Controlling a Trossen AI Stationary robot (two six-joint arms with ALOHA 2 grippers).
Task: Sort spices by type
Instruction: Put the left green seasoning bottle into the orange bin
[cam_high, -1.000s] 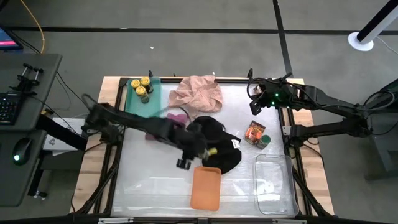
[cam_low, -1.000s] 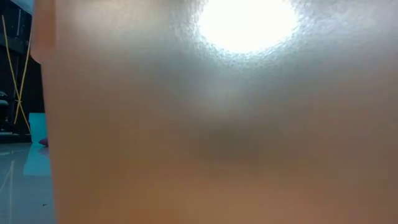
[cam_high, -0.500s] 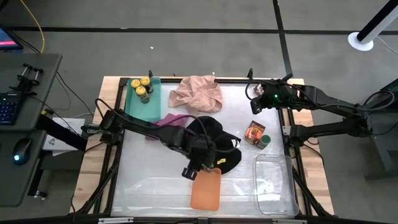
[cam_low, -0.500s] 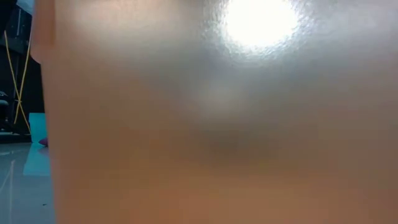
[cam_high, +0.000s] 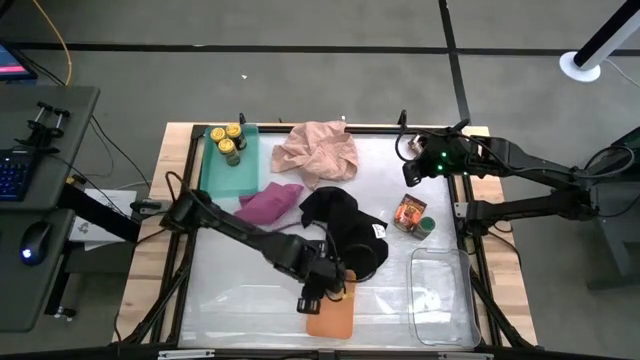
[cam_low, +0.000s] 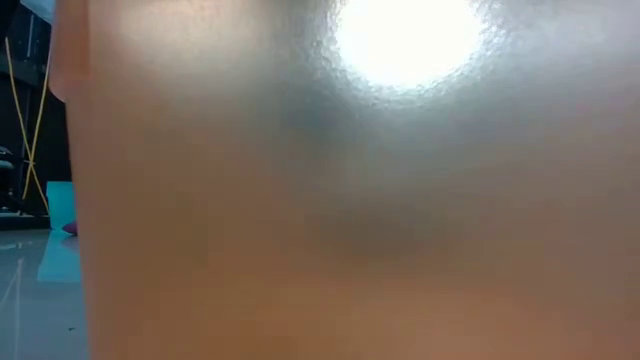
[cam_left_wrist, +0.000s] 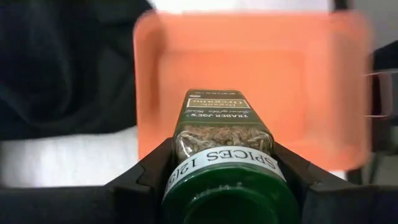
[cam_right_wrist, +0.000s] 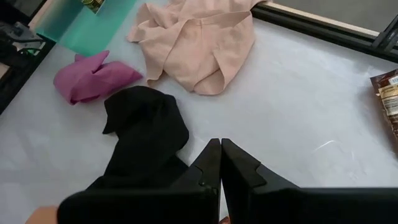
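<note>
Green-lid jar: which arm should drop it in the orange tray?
Left. The left gripper already holds the green-lid jar over the orange tray. The right gripper is shut and far off by the table's back edge.

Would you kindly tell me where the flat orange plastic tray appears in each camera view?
High view: orange tray at the table's near edge, partly under the left gripper.
Low view: it fills nearly the whole picture.
Left wrist view: beyond the held green-lidded spice jar, tray.
Right wrist view: not surely visible.
Shared landmark: black cloth.

White table (cam_high: 250, 290) with cloths, three trays, packet (cam_high: 409, 212), jar (cam_high: 427, 227)
</note>
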